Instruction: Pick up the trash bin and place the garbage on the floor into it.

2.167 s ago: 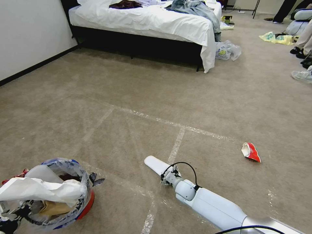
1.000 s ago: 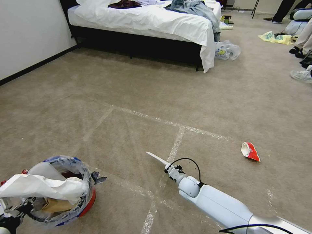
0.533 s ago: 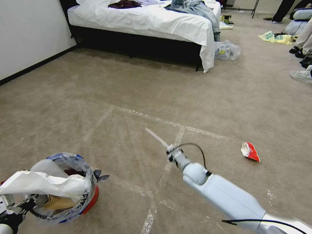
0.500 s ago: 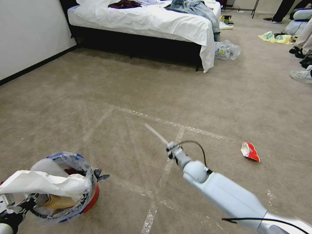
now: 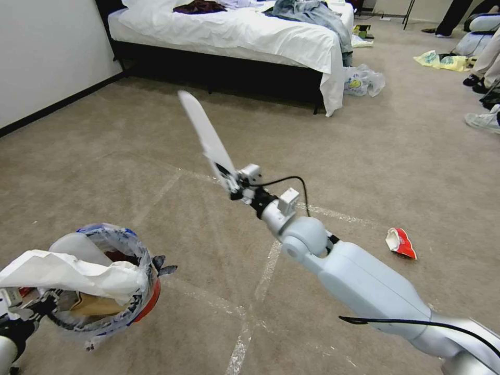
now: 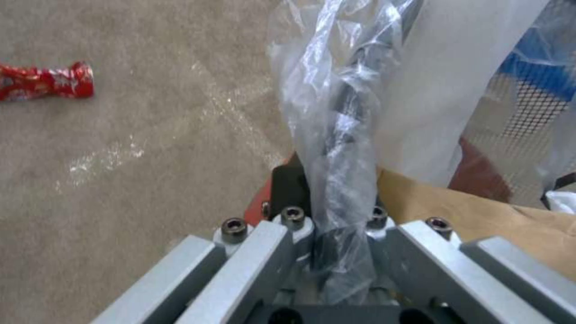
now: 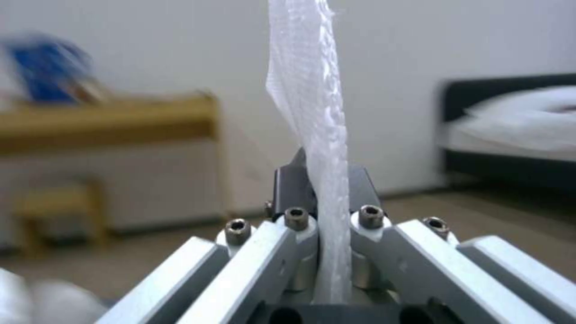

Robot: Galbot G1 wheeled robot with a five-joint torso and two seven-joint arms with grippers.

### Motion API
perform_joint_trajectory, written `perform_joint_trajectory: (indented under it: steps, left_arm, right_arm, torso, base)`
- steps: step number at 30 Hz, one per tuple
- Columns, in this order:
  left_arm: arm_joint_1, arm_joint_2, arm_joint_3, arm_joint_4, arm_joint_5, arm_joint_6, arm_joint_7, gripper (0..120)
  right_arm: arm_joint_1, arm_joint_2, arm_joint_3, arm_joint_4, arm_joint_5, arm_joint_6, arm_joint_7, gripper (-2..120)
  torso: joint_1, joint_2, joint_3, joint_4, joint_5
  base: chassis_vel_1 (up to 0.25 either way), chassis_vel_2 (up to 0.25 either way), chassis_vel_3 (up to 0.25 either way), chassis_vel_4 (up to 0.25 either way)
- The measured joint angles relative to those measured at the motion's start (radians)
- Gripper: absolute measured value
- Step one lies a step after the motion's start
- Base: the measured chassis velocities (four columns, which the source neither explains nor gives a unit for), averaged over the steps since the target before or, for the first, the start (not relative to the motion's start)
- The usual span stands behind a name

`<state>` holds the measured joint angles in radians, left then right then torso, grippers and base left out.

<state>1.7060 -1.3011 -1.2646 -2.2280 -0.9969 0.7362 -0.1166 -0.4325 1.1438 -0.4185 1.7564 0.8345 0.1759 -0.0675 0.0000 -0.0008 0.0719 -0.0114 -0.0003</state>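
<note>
White slipper (image 5: pixel 204 133); red bin (image 5: pixel 147 311) — blue-printed, seemingly clear liner (image 5: pixel 136 249).

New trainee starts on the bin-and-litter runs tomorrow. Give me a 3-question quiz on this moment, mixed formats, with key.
1. True or false: the white slipper lies flat on the floor.
2. What does the left gripper grip?
A. the rim of the trash bin, bag liner included
B. a red can
C. nothing
3. Fill in: the red-and-white crushed wrapper lies on the carpet on the robot's ____ side.

Key
1. False: the right gripper holds it raised, with its free end pointing up toward the bed.
2. A.
3. right.
</note>
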Motion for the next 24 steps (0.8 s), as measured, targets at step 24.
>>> perform_joint_trajectory:
  steps: [24]
  left_arm:
    - [0.022,0.059,0.006,-0.015,-0.027,0.000,-0.012,1]
  right_arm:
    - [0.114,0.029,-0.235,0.101,0.196,0.104,-0.144,0]
  torso:
    - [0.000,0.000,0.000,-0.0001,0.0002]
  base:
    - [0.000,0.000,0.000,0.000]
